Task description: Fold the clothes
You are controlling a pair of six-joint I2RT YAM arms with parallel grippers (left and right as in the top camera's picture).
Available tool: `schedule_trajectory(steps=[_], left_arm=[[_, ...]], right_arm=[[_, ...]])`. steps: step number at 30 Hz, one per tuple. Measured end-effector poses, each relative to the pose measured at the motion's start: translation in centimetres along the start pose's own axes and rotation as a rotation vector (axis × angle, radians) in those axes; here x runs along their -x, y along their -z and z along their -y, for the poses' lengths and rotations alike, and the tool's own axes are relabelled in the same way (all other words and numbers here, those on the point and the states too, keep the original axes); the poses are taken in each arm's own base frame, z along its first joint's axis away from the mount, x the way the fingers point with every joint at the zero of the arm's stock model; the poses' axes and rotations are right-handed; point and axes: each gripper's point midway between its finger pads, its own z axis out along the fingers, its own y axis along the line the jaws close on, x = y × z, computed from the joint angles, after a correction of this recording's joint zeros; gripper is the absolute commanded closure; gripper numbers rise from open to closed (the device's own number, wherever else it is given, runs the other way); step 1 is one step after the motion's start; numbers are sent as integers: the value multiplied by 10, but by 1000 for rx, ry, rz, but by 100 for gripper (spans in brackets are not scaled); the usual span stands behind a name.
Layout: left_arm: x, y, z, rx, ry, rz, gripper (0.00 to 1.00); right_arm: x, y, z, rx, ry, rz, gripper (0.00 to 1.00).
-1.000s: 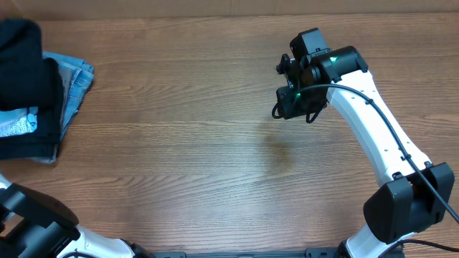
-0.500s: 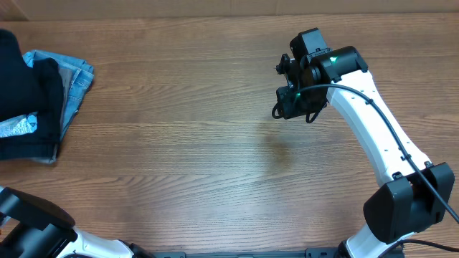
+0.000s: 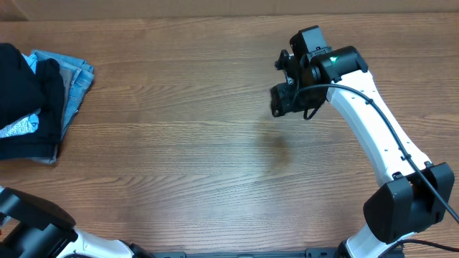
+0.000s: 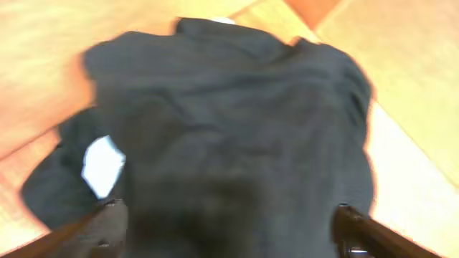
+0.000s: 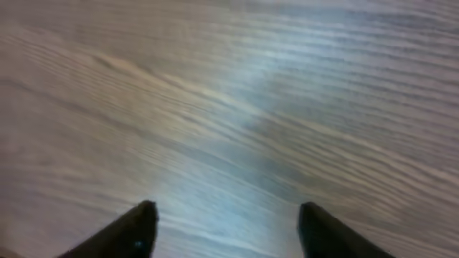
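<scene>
The shirt (image 3: 21, 79) has just slumped lower on the denim (image 3: 75, 79) under the wide-open left gripper (image 4: 228, 209), while the right gripper (image 5: 227, 211), still opening, hangs far off; folding hasn't begun.

The right arm (image 3: 373, 140), from 2 to 5 o'clock in the overhead view, has white tubular links between bulky black joints. A thin black cable (image 3: 387, 118) runs along it, and small green lights (image 3: 333, 59) sit on the black wrist. The left arm (image 3: 32, 226), at 7 o'clock, shows black and white housings. The right gripper (image 5: 226, 229) and left gripper (image 4: 229, 233) have dark, tapered fingers.
</scene>
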Motion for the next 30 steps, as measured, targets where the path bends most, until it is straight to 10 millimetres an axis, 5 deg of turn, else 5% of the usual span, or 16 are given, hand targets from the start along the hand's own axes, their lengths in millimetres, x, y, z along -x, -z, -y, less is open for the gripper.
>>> schedule_trajectory(steps=[4,8,10,13,16,19,26,28,30], left_arm=[[-26,-5,100,-163,-212,-46,0],[-88,32,238,-361,-490,-84,0],[-128,55,289,-446,-603,-117,0],[-178,75,329,-519,-708,-185,0],[-222,90,331,-530,-763,-319,0],[-244,105,321,-575,-812,-424,0],[-207,236,285,-667,-878,-128,0],[-211,277,254,-682,-878,1,0],[-222,294,227,-685,-878,111,0]], right_arm=[[18,1,-12,64,22,71,0],[48,6,-17,98,47,196,0],[71,14,-1,98,-26,288,0],[84,28,46,69,-157,357,0],[60,31,91,27,-299,289,0],[34,30,99,2,-357,199,1],[-5,128,72,-49,-294,483,0],[-37,139,61,-49,-279,564,0],[-58,131,61,-58,-269,628,0]])
